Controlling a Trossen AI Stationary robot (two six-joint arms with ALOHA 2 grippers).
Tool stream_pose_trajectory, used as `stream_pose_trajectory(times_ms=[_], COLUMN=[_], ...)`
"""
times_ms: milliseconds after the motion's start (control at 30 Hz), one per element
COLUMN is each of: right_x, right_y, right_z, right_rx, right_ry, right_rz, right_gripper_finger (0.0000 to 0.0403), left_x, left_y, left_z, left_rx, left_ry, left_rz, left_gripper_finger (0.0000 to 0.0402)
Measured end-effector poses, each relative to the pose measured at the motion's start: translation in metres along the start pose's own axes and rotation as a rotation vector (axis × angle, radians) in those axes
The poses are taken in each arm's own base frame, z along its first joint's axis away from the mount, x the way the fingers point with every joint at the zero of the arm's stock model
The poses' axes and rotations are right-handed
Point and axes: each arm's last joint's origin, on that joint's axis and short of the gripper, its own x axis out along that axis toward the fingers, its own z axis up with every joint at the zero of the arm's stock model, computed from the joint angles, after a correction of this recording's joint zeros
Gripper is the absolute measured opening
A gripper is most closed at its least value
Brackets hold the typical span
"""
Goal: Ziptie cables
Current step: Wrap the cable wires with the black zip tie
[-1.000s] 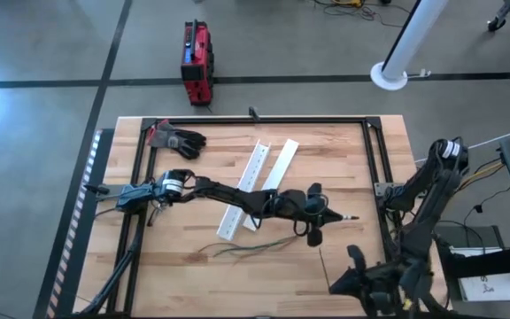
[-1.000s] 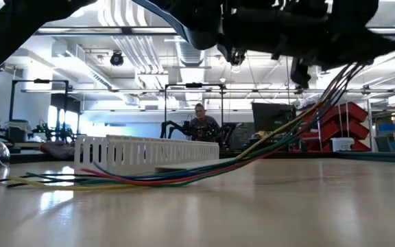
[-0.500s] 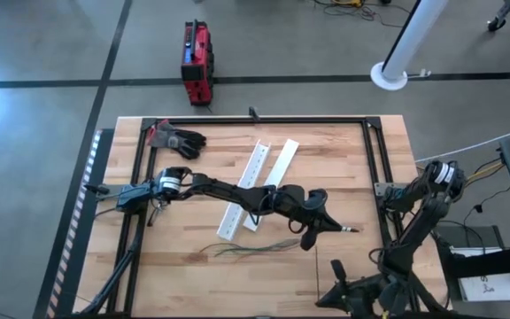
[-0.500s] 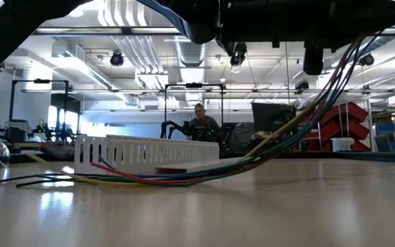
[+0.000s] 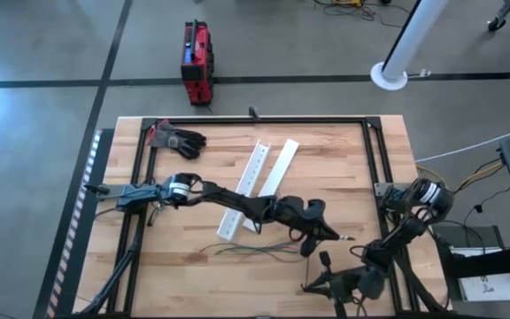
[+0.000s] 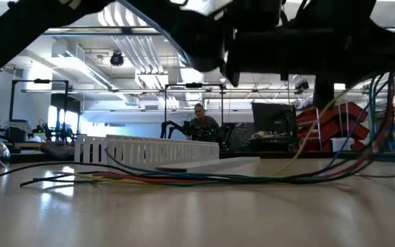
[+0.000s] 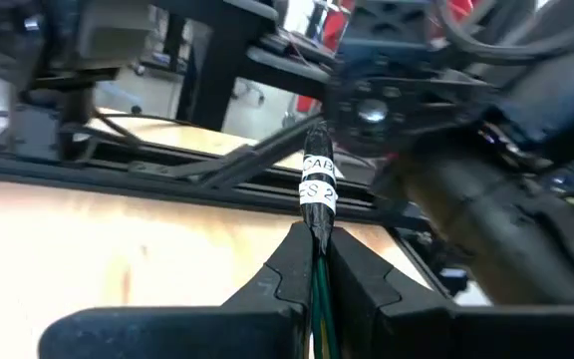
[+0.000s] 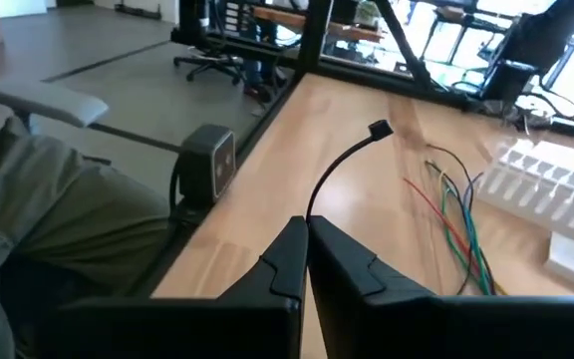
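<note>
Cables (image 5: 264, 251) are lying in a loose bundle on the counter (image 5: 193, 266), their right ends pinched between the left gripper (image 5: 323, 232) fingers (image 7: 289, 276). Near the counter's front right, the right gripper (image 5: 312, 287) is sitting low, its fingers (image 8: 292, 259) pressed together on a thin black zip tie (image 8: 342, 165).

Bench (image 5: 193, 266): light wood butcher-block top, black metal frame (image 5: 264, 119) running along the far edge and down both sides

On it:
- one white slotted strip and one plain, flat white strip mid-bench, side by side, angled diagonally; in the low view they read as one long white comb-like rail (image 6: 146, 149)
- black glove (image 5: 177, 139) with a red cuff at the far left corner, just inside the frame
- cables (image 5: 251, 250) in a loose bundle near the front edge, lying flat at the left end, right end lifted off the wood; low view shows red, yellow, green and dark strands (image 6: 184, 180)
</note>
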Motion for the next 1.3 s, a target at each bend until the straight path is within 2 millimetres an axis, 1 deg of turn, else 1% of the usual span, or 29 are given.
stream_pose_trajectory(times_ms=[100,167,233,333,433,533,633,767,867,933,1067,1133,1167,1233,1300], right_x=[0.002,0.001,0.000,-0.003,-0.004,-0.004,-0.003,-0.003,-0.003,-0.003,-0.003,-0.004,-0.005,-0.006,-0.007], right_y=[-0.004,-0.007,-0.012,-0.018,-0.019,-0.019,-0.019,-0.017,-0.017,-0.017,-0.018,-0.018,-0.019,-0.020,-0.021], right_z=[-0.005,-0.009,-0.015,-0.022,-0.024,-0.023,-0.023,-0.021,-0.020,-0.020,-0.021,-0.022,-0.023,-0.025,-0.027], right_rx=[0.002,0.018,0.036,0.061,0.062,0.065,0.071,0.068,0.062,0.070,0.072,0.074,0.078,0.092,0.108], right_ry=[0.009,0.021,0.038,0.063,0.067,0.067,0.065,0.059,0.056,0.057,0.059,0.063,0.066,0.070,0.072], right_rz=[-0.009,-0.005,-0.010,-0.020,-0.022,-0.021,-0.019,-0.012,-0.011,-0.013,-0.022,-0.022,-0.022,-0.030,-0.049], right_gripper_finger=[0.0000,0.0000,0.0000,0.0000,0.0000,0.0000,0.0000,0.0000,0.0000,0.0000,0.0000,0.0000,0.0000,0.0000,0.0000], left_x=[0.003,0.005,0.006,0.006,0.006,0.006,0.005,0.003,0.000,-0.002,-0.010,-0.014,-0.016,-0.020,-0.026], left_y=[0.009,0.012,0.014,0.013,0.013,0.013,0.012,0.010,0.006,0.000,-0.020,-0.028,-0.033,-0.042,-0.056], left_z=[-0.017,-0.026,-0.030,-0.029,-0.031,-0.031,-0.029,-0.020,-0.007,0.004,0.032,0.041,0.042,0.039,0.033], left_rx=[-0.013,-0.032,-0.047,-0.061,-0.087,-0.093,-0.090,-0.059,0.006,0.058,0.101,0.111,0.115,0.132,0.154], left_ry=[-0.029,-0.038,-0.032,-0.032,-0.017,-0.009,0.000,0.000,-0.008,-0.008,0.007,0.068,0.109,0.215,0.328], left_rz=[-0.003,-0.016,-0.023,-0.043,-0.040,-0.064,-0.096,-0.145,-0.211,-0.291,-0.421,-0.462,-0.466,-0.441,-0.392], left_gripper_finger=[0.0007,0.0007,0.0007,0.0010,0.0018,0.0035,0.0060,0.0097,0.0122,0.0135,0.0149,0.0150,0.0150,0.0147,0.0140])
